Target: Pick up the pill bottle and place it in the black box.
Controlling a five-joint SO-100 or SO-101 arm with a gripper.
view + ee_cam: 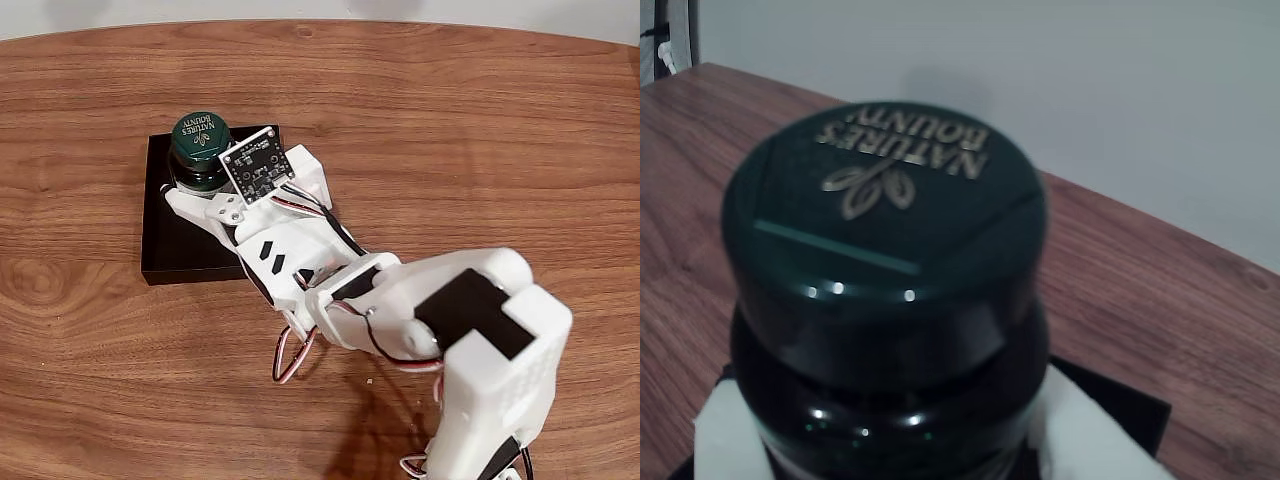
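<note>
Placing step in hand; my gripper (200, 188) holds the pill bottle (201, 141) upright, jaws closed on its body, over the far part of the black box (175, 245); next, I judge: lower, open, withdraw clear.

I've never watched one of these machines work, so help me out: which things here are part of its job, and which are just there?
Part of the job:
- pill bottle, green cap up, over the black box
- black box
- claw, at the bottle's sides

Just there:
- wooden table
- small circuit board riding on the arm
- looped wires under the arm
</note>
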